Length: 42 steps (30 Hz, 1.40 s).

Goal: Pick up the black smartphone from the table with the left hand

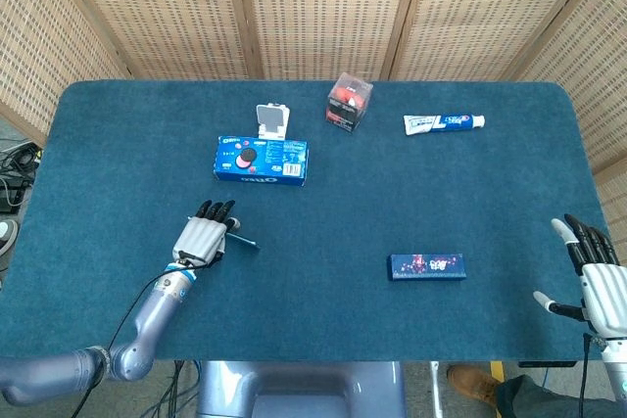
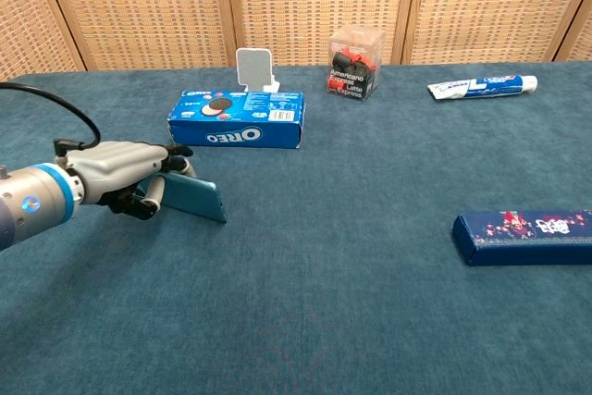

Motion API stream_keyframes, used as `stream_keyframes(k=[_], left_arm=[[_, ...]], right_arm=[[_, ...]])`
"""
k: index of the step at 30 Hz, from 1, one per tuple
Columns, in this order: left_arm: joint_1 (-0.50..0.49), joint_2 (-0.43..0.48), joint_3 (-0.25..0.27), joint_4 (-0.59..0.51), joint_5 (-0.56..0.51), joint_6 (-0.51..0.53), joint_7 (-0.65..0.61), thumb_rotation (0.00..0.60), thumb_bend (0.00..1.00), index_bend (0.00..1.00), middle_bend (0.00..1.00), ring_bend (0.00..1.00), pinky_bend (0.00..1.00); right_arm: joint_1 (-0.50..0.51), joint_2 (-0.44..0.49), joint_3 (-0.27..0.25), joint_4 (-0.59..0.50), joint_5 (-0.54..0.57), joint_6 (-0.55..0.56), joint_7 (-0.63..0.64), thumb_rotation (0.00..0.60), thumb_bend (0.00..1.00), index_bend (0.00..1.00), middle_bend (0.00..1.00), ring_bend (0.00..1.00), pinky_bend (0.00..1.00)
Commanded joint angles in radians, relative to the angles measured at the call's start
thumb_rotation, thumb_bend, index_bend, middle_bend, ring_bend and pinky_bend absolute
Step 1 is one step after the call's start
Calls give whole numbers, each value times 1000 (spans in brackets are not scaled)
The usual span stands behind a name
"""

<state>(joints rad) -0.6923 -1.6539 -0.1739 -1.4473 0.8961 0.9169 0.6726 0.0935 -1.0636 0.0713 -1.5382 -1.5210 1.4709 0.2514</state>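
The left hand (image 2: 125, 168) holds the phone (image 2: 192, 198) tilted up (its flat teal back shows, screen hidden). The right hand (image 1: 594, 276), fingers spread wide, hangs over the fuzzy table near its right edge.

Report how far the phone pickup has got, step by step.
Done: the left robot hand has closed on the black smartphone and tipped it up, its teal back facing the chest camera.
In hand: the lift; the phone's lower corner looks at or just above the table, so I cannot tell if it is clear.
Left: raising it fully off. The right robot hand hangs open at the table's edge.
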Motion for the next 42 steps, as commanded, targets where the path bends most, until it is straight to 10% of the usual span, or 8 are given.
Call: stream_keyframes(k=[1,16,21,31,42], left_arm=[[-31,-27,-15,42,-12,-14,0,600,592,4,0,0,0],[-16,0,-33,32,202,69,-242,600,356,0,0,0,0],[45,140,-22,-114,296,178,-277,600,7,0,0,0,0],[269,461,91,-405,406,399,-365,600,0,0,0,0,0],[459,594,234,-440,555,575,-461,600,0,0,0,0,0]], right_arm=[[1,-1,-1,1,1,-2,-1,600,0,74,0,0,0],[5,-6,-2,3,6,-15,-7,600,0,74,0,0,0],[5,-5,-4,-2,1,-13,-6,600,0,74,0,0,0],[2,-4,-8,-16,-14,1,-23,600,0,75,0,0,0],[-7,0,-12,-28,-28,24,-33,600,0,77,0,0,0]])
